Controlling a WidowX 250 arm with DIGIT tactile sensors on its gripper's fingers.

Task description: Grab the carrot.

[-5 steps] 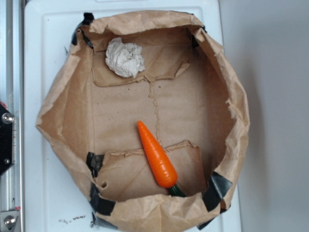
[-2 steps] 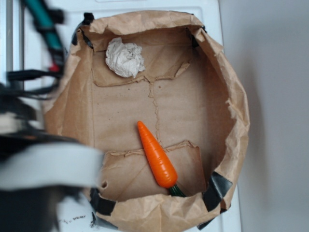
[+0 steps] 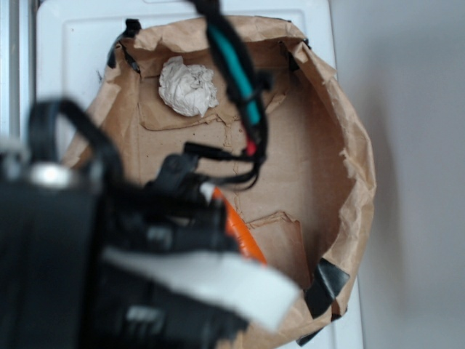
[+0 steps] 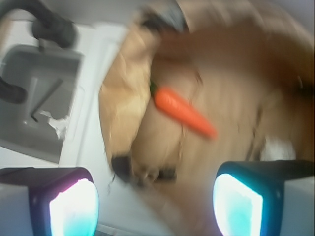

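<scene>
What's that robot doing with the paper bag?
The robot arm is above a brown paper bag that is folded open like a bowl. It wants the orange toy carrot lying inside. Its gripper is open and empty, and the carrot is still ahead of it, untouched. A crumpled paper ball sits at the far end of the bag. The pictures are blurry.

Bright, even light, soft shadows. The arm (image 3: 109, 269) looms blurred and out of focus. The wrist view is motion-smeared throughout.
</scene>
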